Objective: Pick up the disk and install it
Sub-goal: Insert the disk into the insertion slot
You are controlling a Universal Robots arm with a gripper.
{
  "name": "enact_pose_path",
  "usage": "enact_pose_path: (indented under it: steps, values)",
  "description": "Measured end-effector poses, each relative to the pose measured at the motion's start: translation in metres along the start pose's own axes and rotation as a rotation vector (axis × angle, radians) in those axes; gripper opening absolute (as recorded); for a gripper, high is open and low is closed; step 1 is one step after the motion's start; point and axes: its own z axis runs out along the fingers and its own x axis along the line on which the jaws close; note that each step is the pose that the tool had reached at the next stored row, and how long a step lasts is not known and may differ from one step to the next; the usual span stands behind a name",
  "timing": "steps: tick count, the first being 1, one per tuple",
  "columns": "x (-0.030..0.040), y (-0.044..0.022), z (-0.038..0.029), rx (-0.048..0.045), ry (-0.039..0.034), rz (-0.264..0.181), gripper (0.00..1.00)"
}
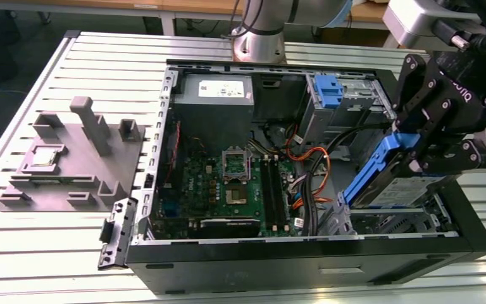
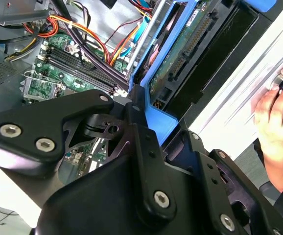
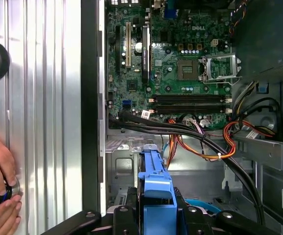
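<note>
Nearest me, the black metal gripper [image 3: 156, 211] is clamping the flat silver hard disk with blue plastic rails [image 1: 395, 189], tilted over the open black computer case [image 1: 252, 263] at the exterior view's right, so I am judging that squaring it to the bay matters.

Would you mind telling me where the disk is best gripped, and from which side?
I'd grip its raised end, at the blue rail, coming along its length from above the case, as the gripper does now: the disk is flat and tilted, lower end inside the case.
</note>
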Motion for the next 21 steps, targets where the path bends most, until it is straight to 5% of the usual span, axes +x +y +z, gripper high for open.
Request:
enact_pose_path:
  steps: [21]
  values:
    - [0.0001,0.0000,0.0073,0.0006,0.0000,0.000,0.36]
